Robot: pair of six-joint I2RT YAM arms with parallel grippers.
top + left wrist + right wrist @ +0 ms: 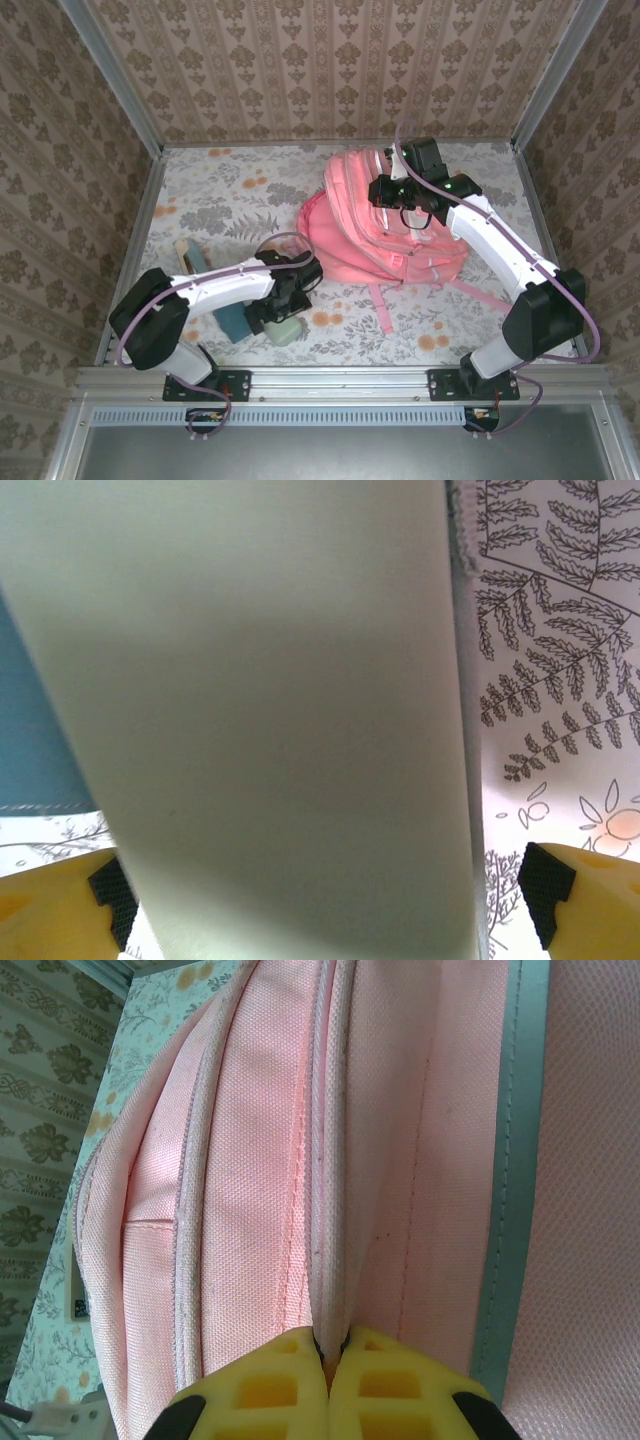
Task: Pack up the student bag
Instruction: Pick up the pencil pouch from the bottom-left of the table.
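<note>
We see soft, even light on the worktop (220,190), faint shadows; the student bag (250,1160) shows sharp weave, while the pale green object (280,730), too close, blurs.

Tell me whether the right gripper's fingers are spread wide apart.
No: the right gripper has its yellow fingers pressed together, pinching a seam fold of the student bag in the right wrist view.

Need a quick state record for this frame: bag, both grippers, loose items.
bag: student bag, pink, lying on the table, right of centre
right gripper: right gripper shut, pinching a fabric seam of the bag
left gripper: left gripper open, fingers either side of the pale green object; contact unclear
loose items: pale green object and teal object side by side, outside the bag
</note>
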